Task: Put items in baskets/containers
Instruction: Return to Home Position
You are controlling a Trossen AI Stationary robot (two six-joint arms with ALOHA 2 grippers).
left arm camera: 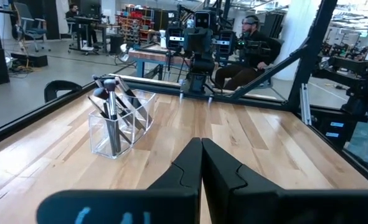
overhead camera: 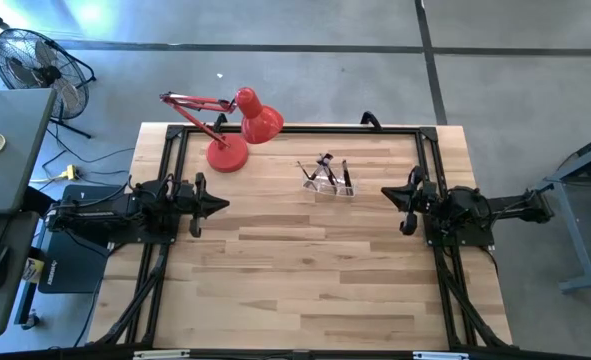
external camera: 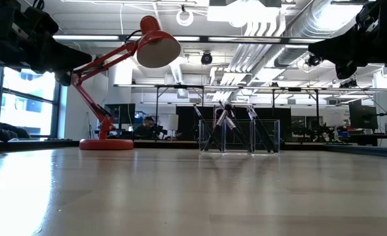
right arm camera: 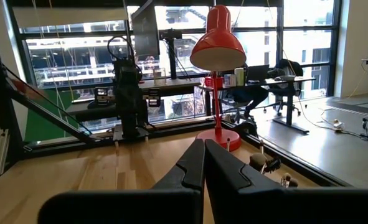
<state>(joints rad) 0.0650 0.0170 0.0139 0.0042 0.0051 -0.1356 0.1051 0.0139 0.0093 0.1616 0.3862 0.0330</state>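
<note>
Arms at rest at opposite sides of the table (overhead camera: 305,285), brushes in the holder.
The clear holder (overhead camera: 331,184), with the brushes (overhead camera: 324,163) leaning inside, stands at 1 o'clock from the table's centre, and the red lamp (overhead camera: 243,125) at 11. The left pincer (overhead camera: 218,204) at 9 and the right pincer (overhead camera: 389,194) at 3 are closed and hold nothing.

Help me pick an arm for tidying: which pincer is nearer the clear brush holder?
The right pincer: the clear holder lies only a short way from it, while the left pincer sits clearly farther away.
</note>
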